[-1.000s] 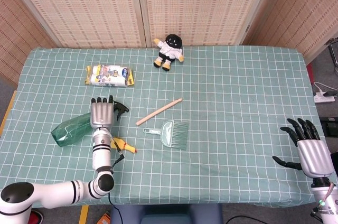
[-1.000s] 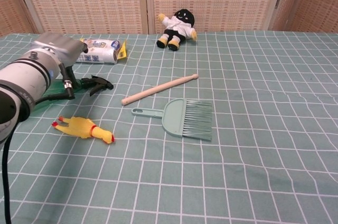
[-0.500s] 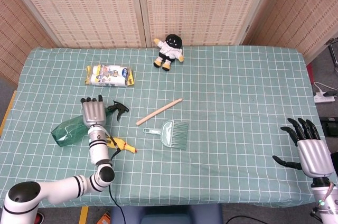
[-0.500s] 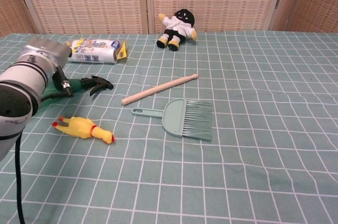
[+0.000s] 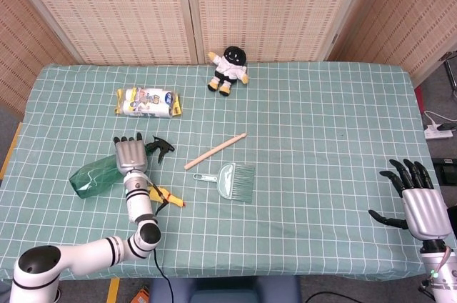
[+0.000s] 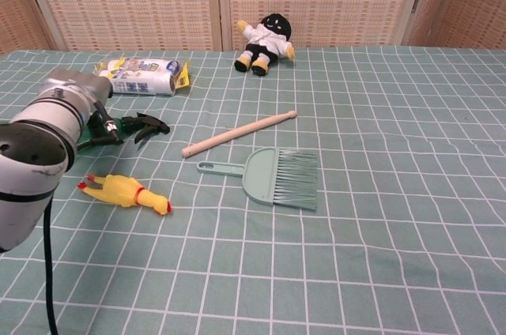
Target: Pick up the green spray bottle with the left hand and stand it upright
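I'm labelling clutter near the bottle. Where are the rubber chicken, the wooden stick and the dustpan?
rubber chicken [image 6: 118,190], chest view, on its yellow body.
wooden stick [image 6: 237,134], chest view, mid-length.
dustpan [image 6: 265,174], chest view, on the pale green pan.

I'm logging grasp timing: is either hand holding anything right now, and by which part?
Nothing is visibly held. The left hand hovers over the lying green spray bottle near its neck; the right hand is open.

Robot test room, likely a lab setup w/ staged props: table [image 5: 335,196] under green checked cloth, woven screen panels [image 5: 257,10] along far side. Odd mix of items laid out: plush doll [image 5: 228,69] far centre, rubber chicken [image 6: 122,192] near left, hand brush [image 6: 277,178] mid. Power strip [image 5: 440,131] on floor, right.
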Controlling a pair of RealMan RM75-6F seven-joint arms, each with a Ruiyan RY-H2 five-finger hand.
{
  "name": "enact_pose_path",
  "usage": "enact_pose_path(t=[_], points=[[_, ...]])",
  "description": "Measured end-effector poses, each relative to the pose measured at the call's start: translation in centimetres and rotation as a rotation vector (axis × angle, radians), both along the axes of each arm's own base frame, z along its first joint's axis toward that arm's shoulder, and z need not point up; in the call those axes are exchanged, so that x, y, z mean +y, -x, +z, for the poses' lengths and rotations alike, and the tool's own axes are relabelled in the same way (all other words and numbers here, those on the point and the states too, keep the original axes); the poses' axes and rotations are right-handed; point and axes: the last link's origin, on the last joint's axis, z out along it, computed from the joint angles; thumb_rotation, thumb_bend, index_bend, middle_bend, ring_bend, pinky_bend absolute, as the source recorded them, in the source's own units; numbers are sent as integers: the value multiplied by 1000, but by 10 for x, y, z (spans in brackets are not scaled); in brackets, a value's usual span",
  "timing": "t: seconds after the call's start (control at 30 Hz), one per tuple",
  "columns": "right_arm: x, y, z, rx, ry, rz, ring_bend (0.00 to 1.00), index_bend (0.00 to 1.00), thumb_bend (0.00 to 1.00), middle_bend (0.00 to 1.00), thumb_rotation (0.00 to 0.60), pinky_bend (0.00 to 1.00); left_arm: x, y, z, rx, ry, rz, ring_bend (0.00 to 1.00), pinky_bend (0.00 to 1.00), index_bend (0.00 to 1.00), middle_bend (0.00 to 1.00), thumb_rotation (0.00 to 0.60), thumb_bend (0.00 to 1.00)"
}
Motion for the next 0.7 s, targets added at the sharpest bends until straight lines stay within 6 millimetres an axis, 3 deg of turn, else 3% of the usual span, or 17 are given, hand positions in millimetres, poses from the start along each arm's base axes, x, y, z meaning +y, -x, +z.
enact_pose_path(t=[0.43, 0.7], points=[[0, 0, 0, -3, 1, 0, 28, 233, 0, 94, 600, 39, 15, 14, -10, 72, -21, 44, 246, 215, 194, 331, 600, 233], [0, 0, 0, -4, 2, 0, 29, 232, 0, 94, 600, 39, 20, 17, -15, 92, -27, 47, 308, 267, 270, 411, 600, 259]])
